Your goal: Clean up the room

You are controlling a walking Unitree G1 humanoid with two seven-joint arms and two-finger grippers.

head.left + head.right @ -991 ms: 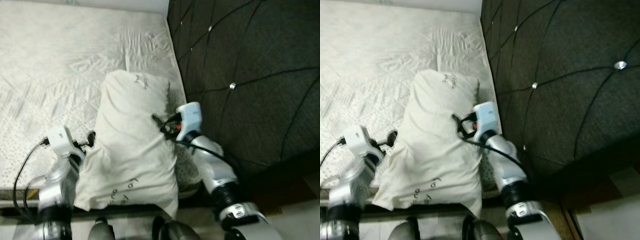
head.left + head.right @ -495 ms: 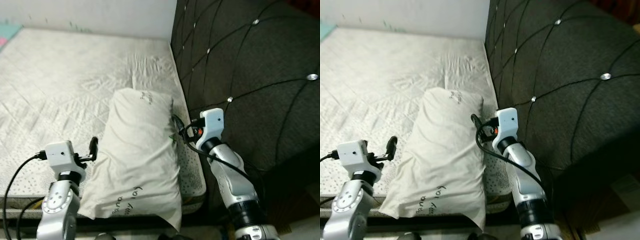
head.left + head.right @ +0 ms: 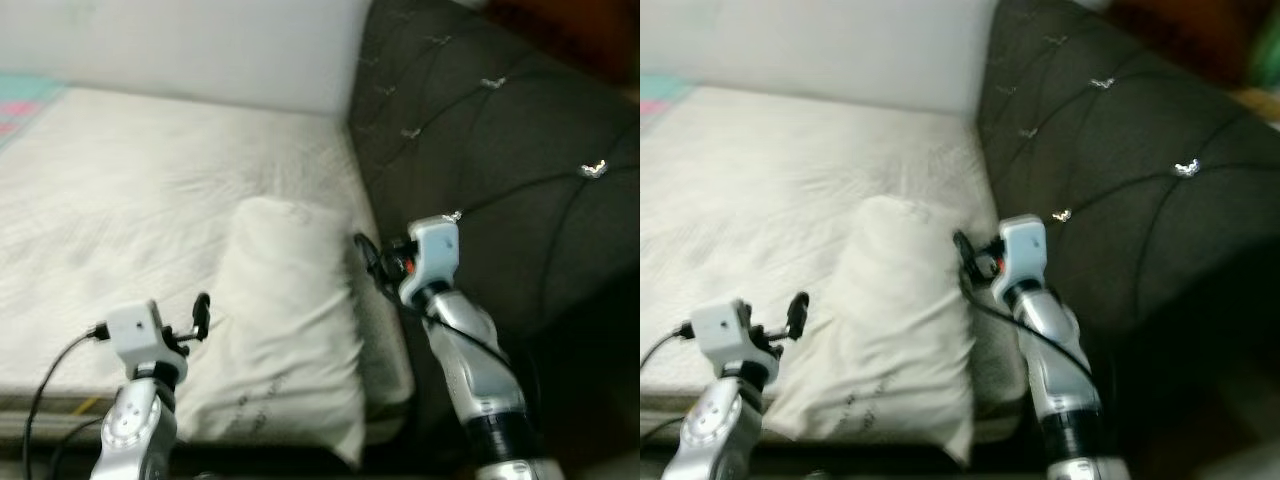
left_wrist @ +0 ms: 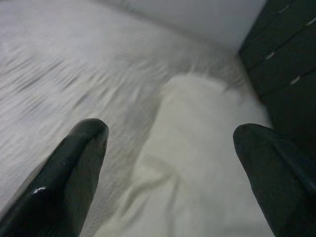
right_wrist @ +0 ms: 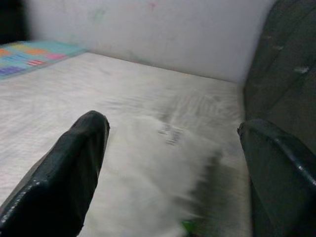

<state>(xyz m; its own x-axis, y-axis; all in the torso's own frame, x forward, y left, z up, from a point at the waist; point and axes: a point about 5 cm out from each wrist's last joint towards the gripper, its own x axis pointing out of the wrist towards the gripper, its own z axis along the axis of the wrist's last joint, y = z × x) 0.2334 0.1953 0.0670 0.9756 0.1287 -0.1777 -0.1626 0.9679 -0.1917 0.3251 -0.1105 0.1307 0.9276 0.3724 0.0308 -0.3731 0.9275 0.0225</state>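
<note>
Jaws are spread wide on both sides and gripping nothing. The left gripper [image 3: 200,312] hangs just beside the near left edge of the pillow [image 3: 285,330], and the right gripper [image 3: 368,258] sits at the pillow's right flank, up near the dark tufted headboard [image 3: 500,130]. In both wrist views the black fingers [image 4: 79,163] frame the pillow with lots of gap between them.

The pillow itself lies lengthwise on the bed [image 3: 110,190], tucked against the headboard side, its near end right at the mattress edge. The eye views are a bit blurry, so I can't swear whether either gripper is actually touching fabric.

Handling-wise, I'd guess this thing is light, squishy and floppy. It'll sag in the middle if lifted by one end, and a pinch on a single corner will probably just bunch up the case. The fabric looks matte and wrinkly, so not slippery, and there's nothing fragile about it.

Best bet IMO: take it from both long sides around the middle, bite deep into the stuffing, and squeeze a fair bit so it doesn't slump out.
</note>
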